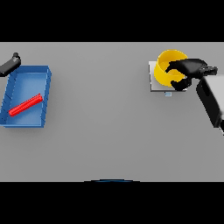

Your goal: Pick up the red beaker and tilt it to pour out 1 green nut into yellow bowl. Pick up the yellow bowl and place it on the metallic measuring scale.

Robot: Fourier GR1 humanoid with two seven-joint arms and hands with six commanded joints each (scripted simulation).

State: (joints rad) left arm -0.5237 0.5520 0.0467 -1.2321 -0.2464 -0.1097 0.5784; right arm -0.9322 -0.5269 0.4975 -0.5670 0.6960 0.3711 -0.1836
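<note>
The yellow bowl (165, 70) stands on the metallic measuring scale (153, 86) at the far right of the table. My right hand (189, 70) is at the bowl's right side, with fingers curled over its rim and the thumb below, pinching the wall. The red beaker (25, 105) lies on its side inside a blue tray (27, 71) at the far left. My left hand (10, 64) shows at the left edge, just behind the tray, with straight fingers and holding nothing. No green nut is visible; the bowl's inside is partly hidden by my right hand.
The scale has a small display tab (168, 93) at its front edge. My right forearm (211, 100) comes in along the right edge. The grey table (105, 113) stretches between the tray and the scale.
</note>
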